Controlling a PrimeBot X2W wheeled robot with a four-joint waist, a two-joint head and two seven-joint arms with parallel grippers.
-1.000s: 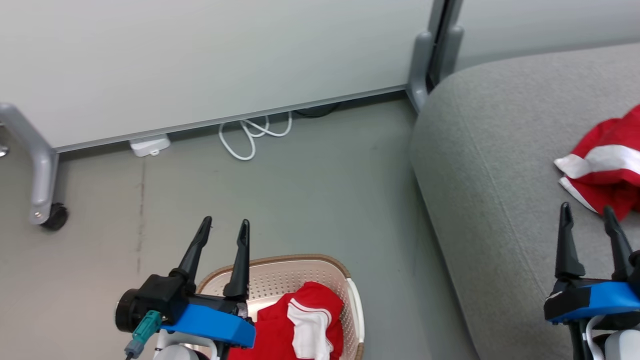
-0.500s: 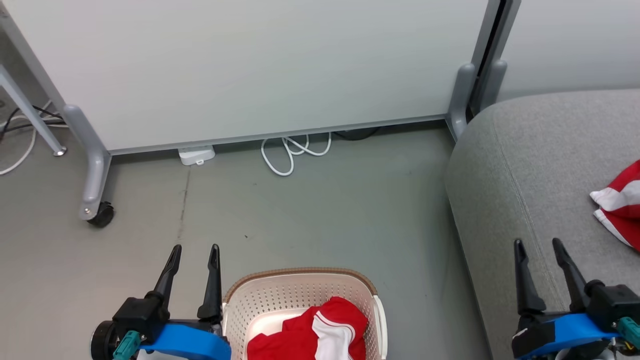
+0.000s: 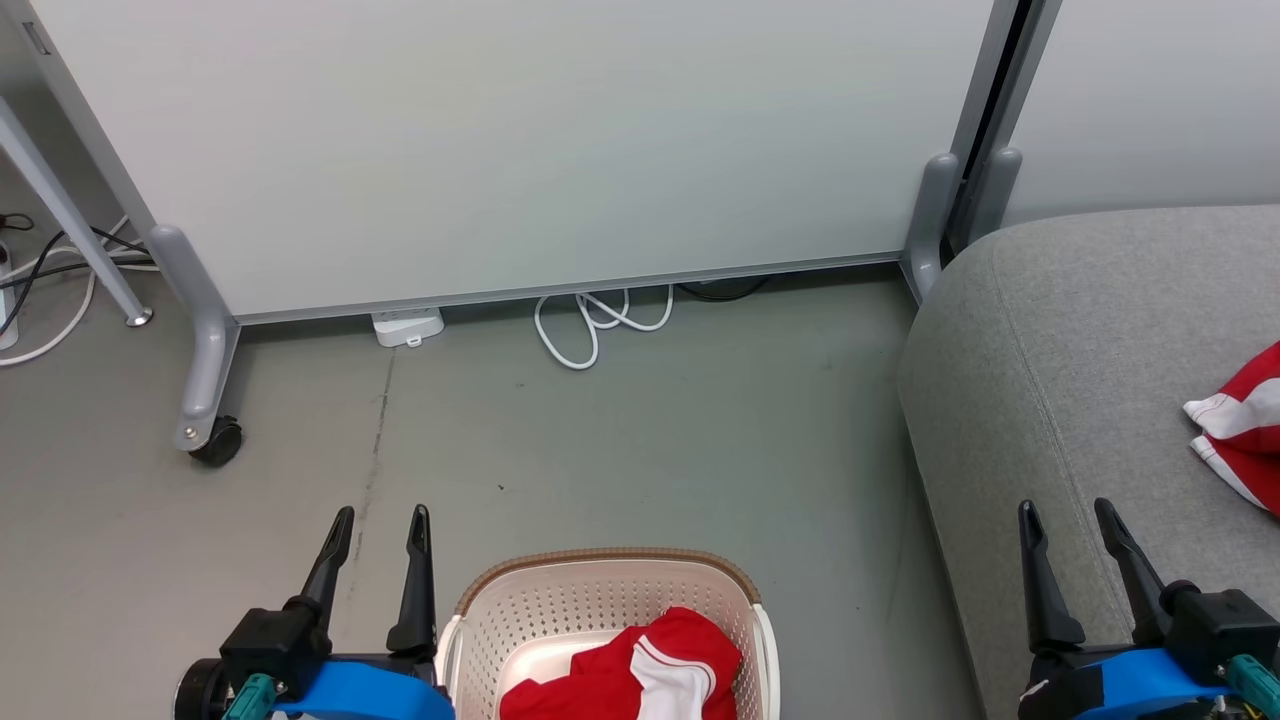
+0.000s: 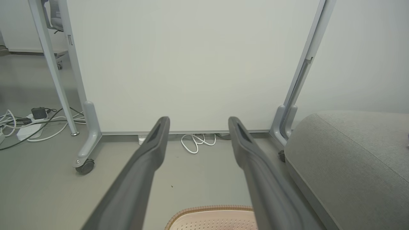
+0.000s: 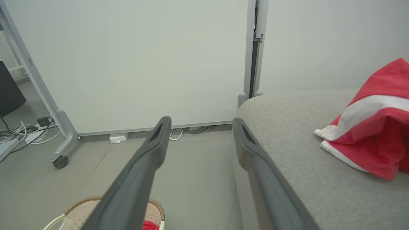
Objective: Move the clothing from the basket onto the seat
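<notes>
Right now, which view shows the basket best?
The head view: the basket shows its brown rim, its perforated wall and the red clothing lying inside. The left wrist view catches just a strip of its far rim at the bottom edge. The right wrist view shows a rim arc at the lower left.

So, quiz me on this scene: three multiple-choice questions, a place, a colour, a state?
1. Where does the basket stand? A on a table; B on the floor, left of the seat; C on a shelf.
2. The garment on the seat is: A red and white; B blue; C black.
3. The left hand and right hand are: A shut on cloth; B gripping the basket; C open, empty.
B, it sits on floor beside the seat. A, red with white stripes. C, spread, nothing between.
</notes>
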